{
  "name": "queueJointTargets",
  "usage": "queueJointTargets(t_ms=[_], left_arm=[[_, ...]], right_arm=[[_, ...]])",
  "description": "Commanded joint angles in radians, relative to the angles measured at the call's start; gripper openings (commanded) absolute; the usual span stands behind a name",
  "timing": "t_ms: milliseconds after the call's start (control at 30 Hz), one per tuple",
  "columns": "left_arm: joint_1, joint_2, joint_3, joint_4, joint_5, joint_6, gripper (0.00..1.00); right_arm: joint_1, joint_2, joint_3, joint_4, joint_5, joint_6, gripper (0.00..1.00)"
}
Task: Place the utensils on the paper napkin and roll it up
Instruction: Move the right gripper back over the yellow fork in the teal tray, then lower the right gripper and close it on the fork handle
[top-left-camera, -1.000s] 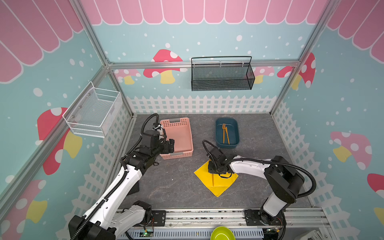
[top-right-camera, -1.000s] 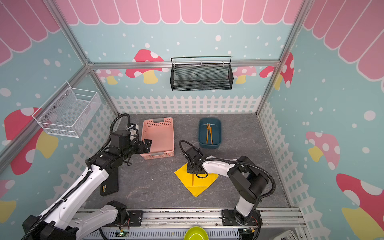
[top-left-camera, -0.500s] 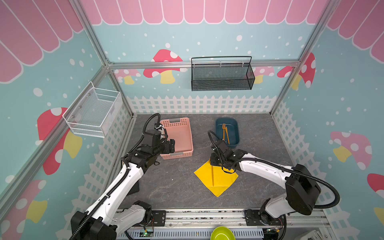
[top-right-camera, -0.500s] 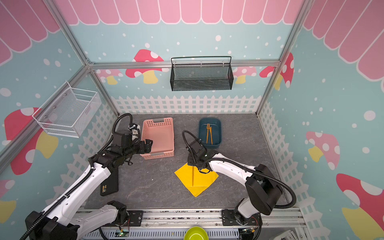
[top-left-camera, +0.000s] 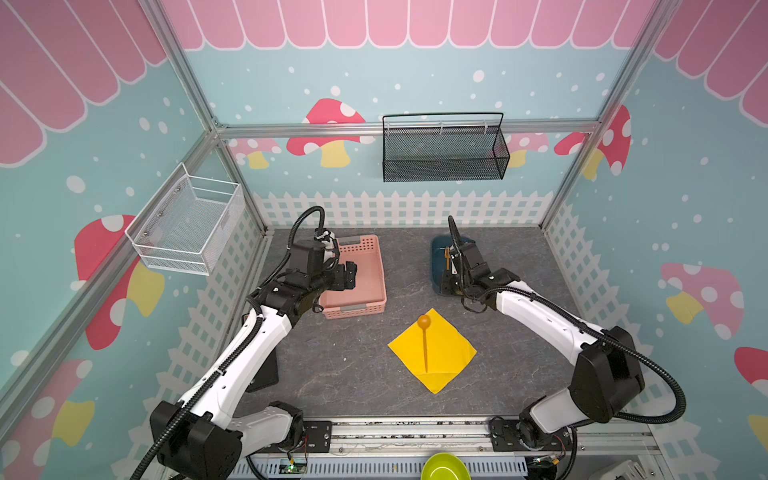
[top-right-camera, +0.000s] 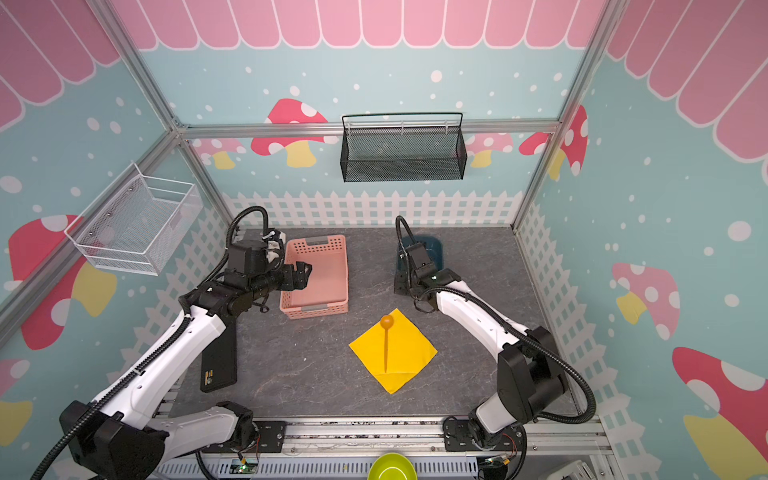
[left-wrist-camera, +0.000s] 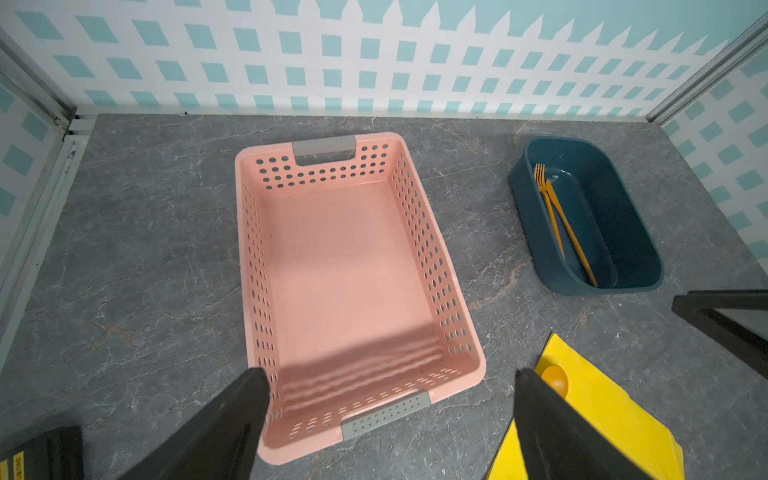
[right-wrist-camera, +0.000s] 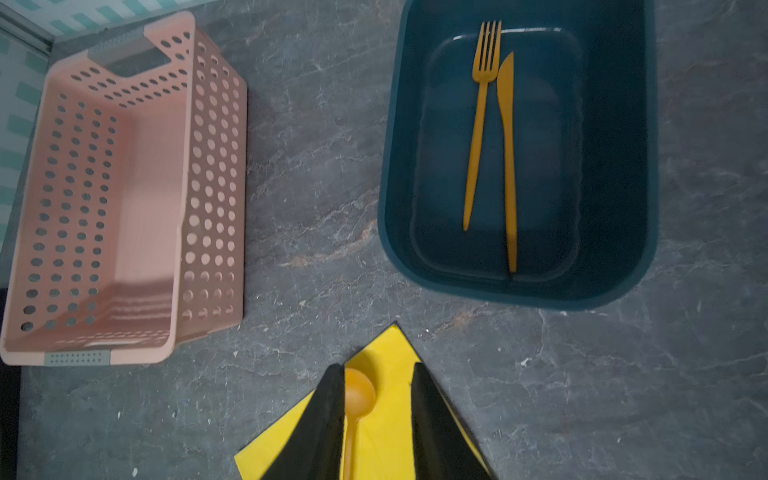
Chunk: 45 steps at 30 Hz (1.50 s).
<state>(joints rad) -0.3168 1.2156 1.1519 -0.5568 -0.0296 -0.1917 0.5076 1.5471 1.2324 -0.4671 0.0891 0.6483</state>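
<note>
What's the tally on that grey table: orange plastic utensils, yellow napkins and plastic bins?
Orange plastic utensils: 3 (round-bowled spoon lying on the napkin, fork and knife in the tub)
Yellow paper napkin: 1
Plastic bins: 2 (pink perforated basket, dark blue tub)
Total: 6

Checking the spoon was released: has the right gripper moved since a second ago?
Yes. The right gripper has left the napkin and moved back, now at the blue tub's near edge in a top view.
</note>
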Motion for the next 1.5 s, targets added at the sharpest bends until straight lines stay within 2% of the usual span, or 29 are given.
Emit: queueJointTargets(t_ms=[0, 167, 333, 600, 800, 1467], left_arm=[[-0.006, 0.029, 0.044, -0.015, 0.004, 0.040, 0.94], [-0.006, 0.048, 0.026, 0.024, -0.029, 0.093, 0.94], [-0.005, 0.058, -0.054, 0.076, -0.066, 0.113, 0.93], [-0.009, 0.042, -0.096, 0.099, -0.058, 0.059, 0.93], [-0.009, 0.018, -0.108, 0.101, -0.086, 0.065, 0.93], [-0.009, -0.013, -0.110, 0.110, -0.098, 0.063, 0.93]], right_arm=[[-0.038, 0.066, 0.067, -0.046, -0.022, -0.091, 0.29], [-0.088, 0.173, 0.175, -0.063, -0.048, -0.127, 0.27], [-0.123, 0.285, 0.270, -0.077, -0.058, -0.142, 0.23], [-0.143, 0.460, 0.403, -0.096, -0.012, -0.155, 0.25], [-0.161, 0.595, 0.541, -0.167, 0.022, -0.132, 0.20], [-0.216, 0.788, 0.777, -0.260, 0.017, -0.098, 0.17]])
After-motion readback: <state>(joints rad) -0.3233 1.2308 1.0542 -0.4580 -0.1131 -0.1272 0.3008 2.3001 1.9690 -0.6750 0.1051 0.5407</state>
